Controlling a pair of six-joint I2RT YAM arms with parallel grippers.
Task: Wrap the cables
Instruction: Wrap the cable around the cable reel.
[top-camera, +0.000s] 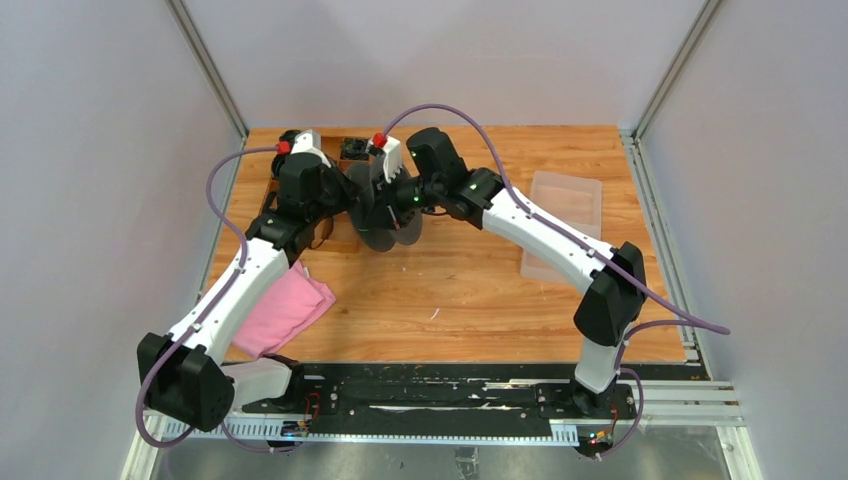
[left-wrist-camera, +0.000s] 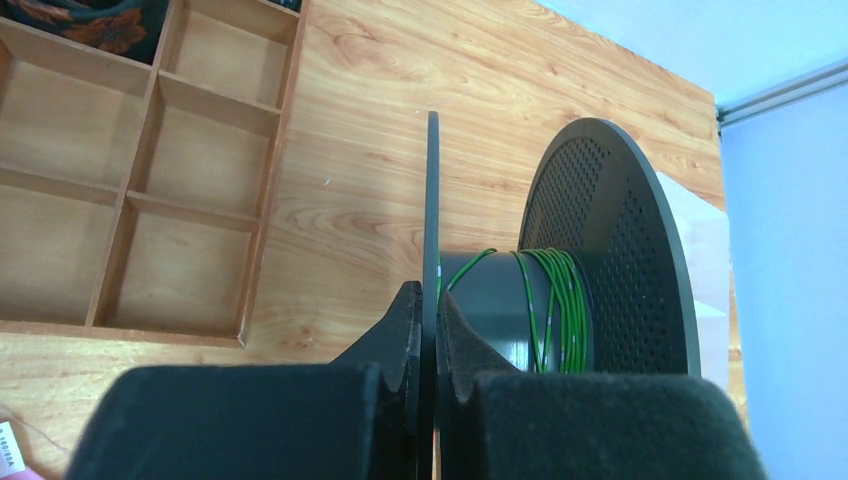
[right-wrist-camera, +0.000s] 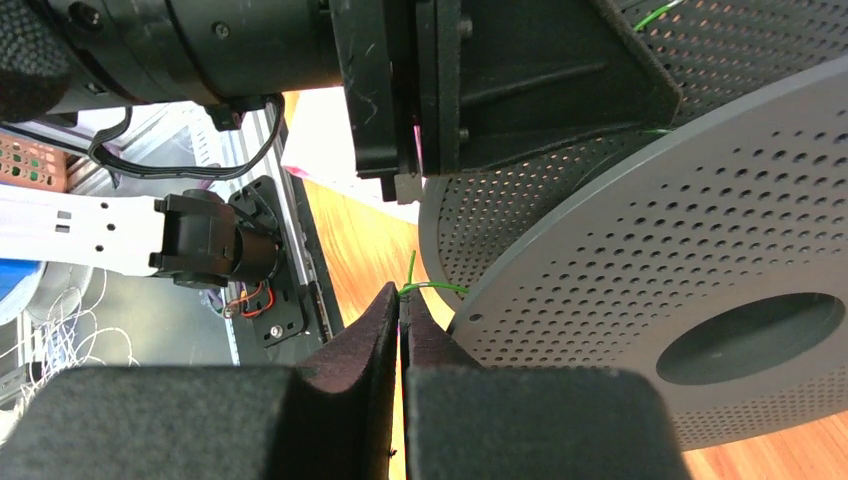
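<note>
Winding step. Left jaws clamp one flange of the black perforated plastic spool (left-wrist-camera: 610, 260) over the far wooden tabletop (left-wrist-camera: 380, 120); thin green cable (left-wrist-camera: 556, 300) lies in turns on its hub. Right jaws closed on the loose strand. Next, probably: lay another turn, keeping tension.

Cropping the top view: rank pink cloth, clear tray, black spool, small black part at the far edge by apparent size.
1. clear tray, pink cloth: alike, cloth partly hidden
2. black spool, partly hidden
3. small black part
</note>
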